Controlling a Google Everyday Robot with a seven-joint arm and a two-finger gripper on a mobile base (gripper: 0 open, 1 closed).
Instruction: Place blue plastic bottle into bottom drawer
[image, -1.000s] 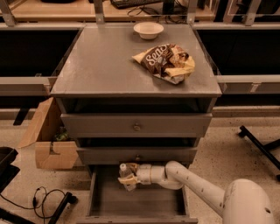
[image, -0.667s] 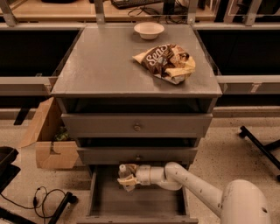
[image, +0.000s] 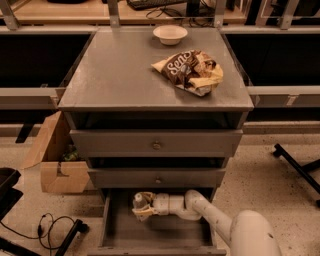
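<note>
The bottom drawer (image: 165, 235) of the grey cabinet is pulled open at the bottom of the camera view. My white arm reaches from the lower right into it. My gripper (image: 141, 205) sits inside the drawer near its back left, just under the middle drawer front. It is shut on the blue plastic bottle (image: 138, 200), whose white cap and clear body show between the fingers. The bottle is held a little above the drawer floor.
A brown chip bag (image: 190, 70) and a white bowl (image: 170, 34) lie on the cabinet top. Two shut drawer fronts with knobs (image: 156, 145) are above the open drawer. A cardboard box (image: 57, 160) stands left of the cabinet; cables lie on the floor at lower left.
The gripper with the bottle has moved a little lower inside the drawer.
</note>
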